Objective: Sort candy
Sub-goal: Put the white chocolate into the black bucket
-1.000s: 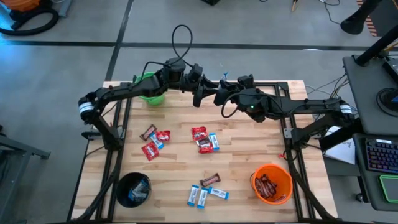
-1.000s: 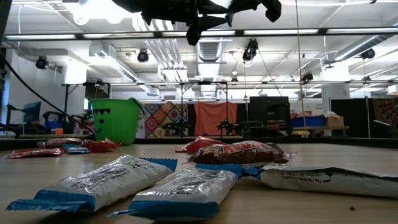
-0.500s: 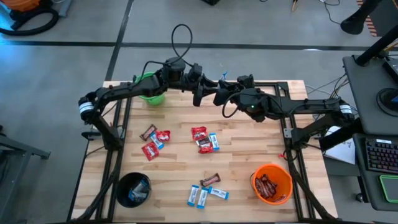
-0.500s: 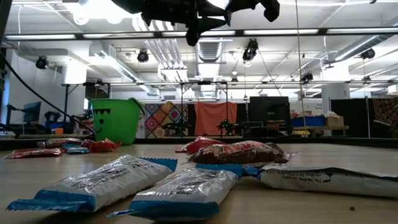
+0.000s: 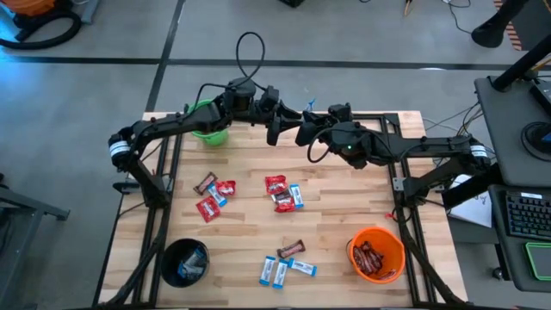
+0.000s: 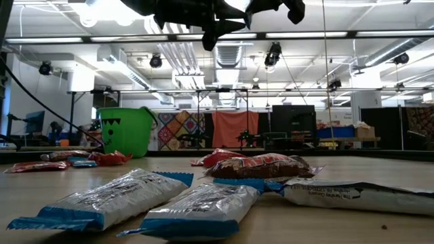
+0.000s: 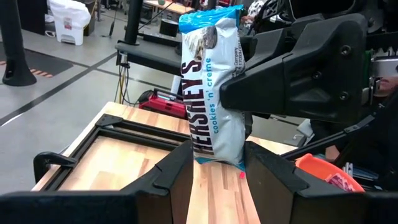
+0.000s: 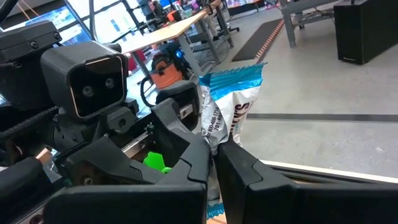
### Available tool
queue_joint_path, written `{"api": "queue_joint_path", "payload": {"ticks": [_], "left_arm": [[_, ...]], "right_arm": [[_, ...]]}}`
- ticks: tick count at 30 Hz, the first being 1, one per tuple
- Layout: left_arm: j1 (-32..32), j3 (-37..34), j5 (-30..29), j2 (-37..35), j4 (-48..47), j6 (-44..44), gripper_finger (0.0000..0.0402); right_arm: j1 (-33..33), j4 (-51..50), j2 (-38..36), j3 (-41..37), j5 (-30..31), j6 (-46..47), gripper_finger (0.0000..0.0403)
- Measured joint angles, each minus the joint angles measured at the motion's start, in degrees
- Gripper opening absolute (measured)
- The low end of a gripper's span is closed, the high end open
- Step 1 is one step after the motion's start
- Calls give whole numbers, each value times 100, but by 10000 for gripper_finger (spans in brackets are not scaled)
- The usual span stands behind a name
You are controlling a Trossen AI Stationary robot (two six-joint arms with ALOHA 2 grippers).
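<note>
Blue-and-white packet [image 7: 213,87] shared above the counter [image 5: 344,232].
Right end effector [image 8: 214,149] clamps it; left end effector [image 7: 217,163] brackets its lower end.

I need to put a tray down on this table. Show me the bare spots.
Bare wood lies between the orange bucket and the middle candy cluster, and on the strip between the black bucket and the left candy cluster. The front middle is crowded with blue-and-white packets. Both arms hang over the far edge beside the green bucket.
</note>
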Motion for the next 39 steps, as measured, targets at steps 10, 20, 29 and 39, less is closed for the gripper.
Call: {"api": "queue_joint_path", "payload": {"ticks": [10,20,29,39], "left_arm": [[9,0,-13,0,15,-1,123],[7,-2,-11,-7,57,67,111],[4,-2,-4,-7,42,131,13],[4,-2,-4,-7,33,130,1]], "right_arm": [[-2,200,156,-4,-73,0,9],[-2,316,140,-9,-131,-55,9],[-7,313,149,-9,-122,-61,9],[-7,313,144,-9,-133,-59,9]]}}
